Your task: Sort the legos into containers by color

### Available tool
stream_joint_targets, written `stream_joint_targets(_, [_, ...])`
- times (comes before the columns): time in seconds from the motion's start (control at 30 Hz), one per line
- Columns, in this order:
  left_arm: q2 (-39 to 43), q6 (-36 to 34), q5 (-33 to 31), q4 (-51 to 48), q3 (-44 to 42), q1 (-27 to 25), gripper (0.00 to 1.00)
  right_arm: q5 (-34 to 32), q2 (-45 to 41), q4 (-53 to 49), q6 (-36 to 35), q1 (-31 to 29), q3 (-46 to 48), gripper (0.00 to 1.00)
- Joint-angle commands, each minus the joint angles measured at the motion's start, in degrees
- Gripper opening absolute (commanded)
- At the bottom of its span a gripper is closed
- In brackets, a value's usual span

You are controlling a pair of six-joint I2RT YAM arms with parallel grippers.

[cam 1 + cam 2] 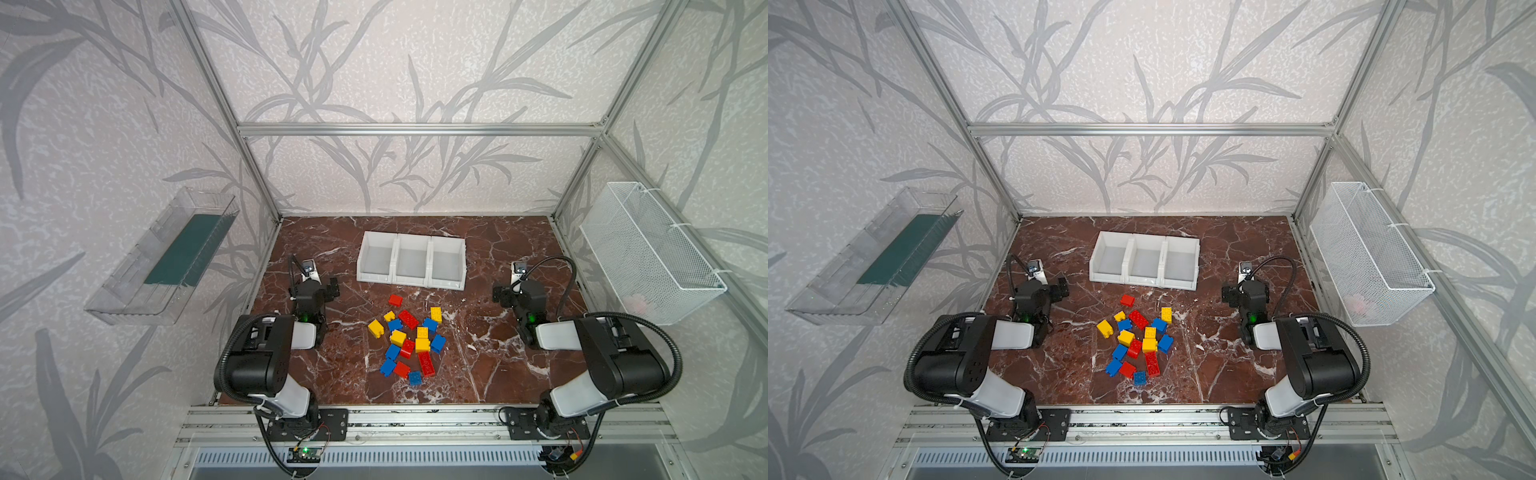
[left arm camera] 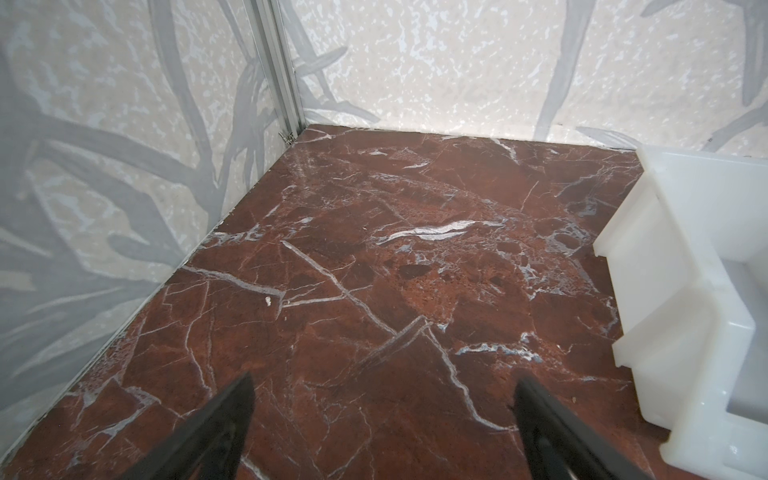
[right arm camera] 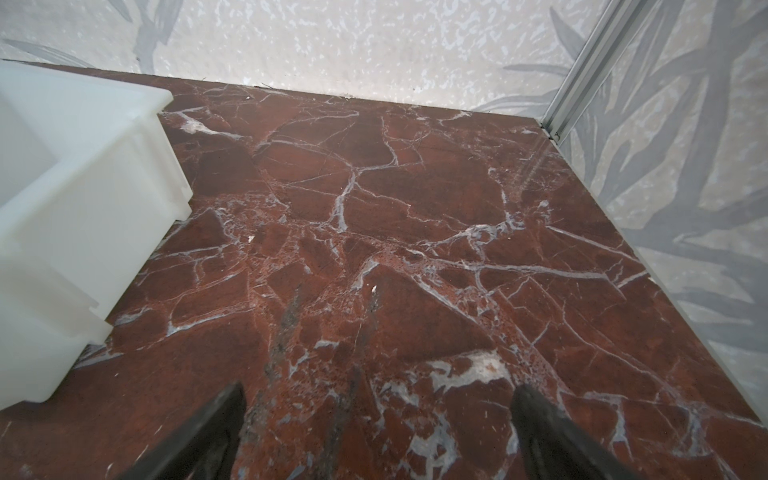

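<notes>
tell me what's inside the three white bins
Nothing shows: in both top views the containers have bare floors. All legos lie on the table. A thin strip behind each near wall is hidden.

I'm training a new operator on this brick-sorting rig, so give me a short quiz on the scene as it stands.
1. True or false: all three bins hold bricks.
2. Where do the bricks lie? A) in the wire basket B) on the table, loose in a pile C) in the clear tray
3. Fill in: both arms' jaws stand ____.
Key: 1 false; 2 B; 3 open.
</notes>
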State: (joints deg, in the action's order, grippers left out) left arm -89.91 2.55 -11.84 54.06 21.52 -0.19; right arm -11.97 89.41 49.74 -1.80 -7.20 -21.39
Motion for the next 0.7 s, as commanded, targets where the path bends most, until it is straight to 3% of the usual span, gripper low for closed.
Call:
stream_joint_targets(0.0, [-0.27,-0.49,0.56,0.43,0.21,0.39,0.99,-0.51,-0.90,0.54,0.15,0.08,-0.85,0.99])
stream_joint_targets(0.17, [0.29,-0.19,-1.72,0.80,-0.03,0.20,0.99,-1.64,-2.19,3.73,-0.70,-0.20,0.02,0.99])
stream_joint_targets(0.23, [5.24,0.64,-7.40,-5.01,0.96,-0.68,0.99,-4.46,-10.15,-9.17,-2.17,-2.41,-2.12,0.99])
stream_joint_targets(0.3, [12.14,3.12,-11.93,-23.89,6.81,-2.00,0.99,-6.80,-18.20,-31.39,-1.98,-5.91,-8.99,0.99])
stream_joint_targets(0.33, [15.41,5.32,-10.38,-35.99,10.97,-1.93,0.99,-7.43,-20.91,-41.27,-0.19,-7.62,-13.08,0.99])
stream_joint_targets(0.4, [18.67,6.78,-5.28,-47.18,15.58,-2.29,0.99,-7.48,-23.91,-52.75,2.34,-11.39,-18.39,0.99])
stream_joint_targets(0.47, [21.34,8.00,0.12,-51.52,17.17,-3.63,0.99,-6.91,-24.97,-59.49,4.16,-15.69,-22.02,0.99])
stream_joint_targets(0.67, [27.33,12.18,3.34,-59.24,18.03,-11.97,0.99,-4.32,-19.13,-74.67,17.83,-27.07,-31.22,0.98])
